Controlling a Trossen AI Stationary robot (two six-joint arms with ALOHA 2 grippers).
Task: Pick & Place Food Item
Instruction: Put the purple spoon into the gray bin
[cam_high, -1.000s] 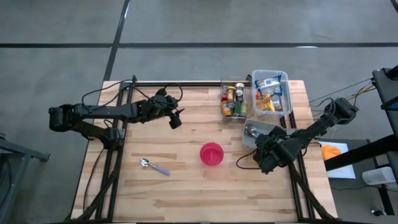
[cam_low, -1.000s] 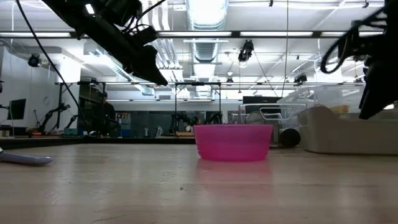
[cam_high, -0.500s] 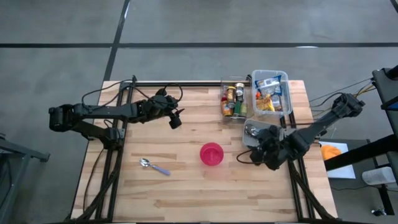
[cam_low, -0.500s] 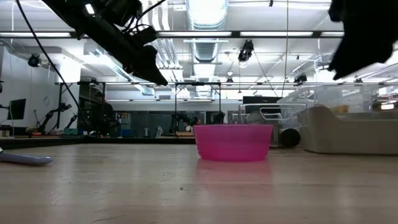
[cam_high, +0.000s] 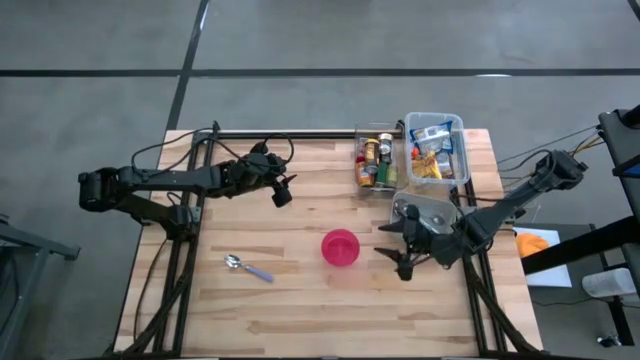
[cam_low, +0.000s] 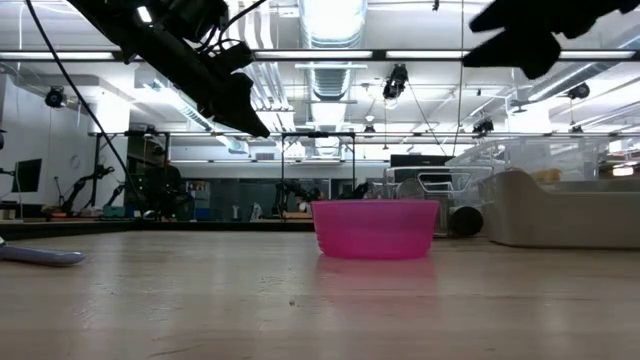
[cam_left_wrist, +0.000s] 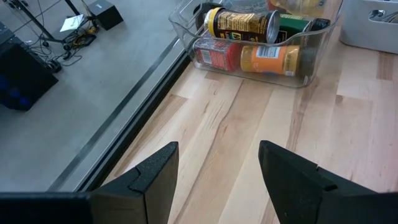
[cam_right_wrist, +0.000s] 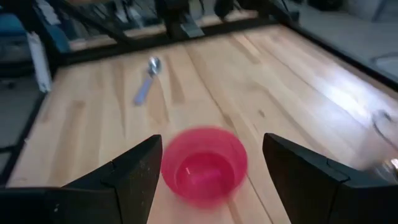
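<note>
Wooden table (cam_high: 300, 300) first: your pink bowl (cam_high: 340, 247) sits empty at its middle, food still in the bins (cam_high: 435, 150). Your right gripper (cam_high: 402, 252) hangs wide and empty beside the bowl; your left gripper (cam_high: 283, 192) waits, parted, empty. Nothing's picked yet.

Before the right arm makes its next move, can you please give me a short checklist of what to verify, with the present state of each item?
1. Right pincer open and empty: ok; its fingers stand apart and nothing shows between them in the right wrist view.
2. Pink bowl upright and empty: ok; nothing lies inside it.
3. Right pincer aimed at the bowl: ok; the bowl sits between its fingers in the right wrist view.
4. Left pincer out of the way: ok; it hovers open above the far left part of the table, apart from the bowl.
5. Spoon clear of the bowl: ok; it lies well to the bowl's left.
6. Which food item to take from the bins: cannot tell.
</note>
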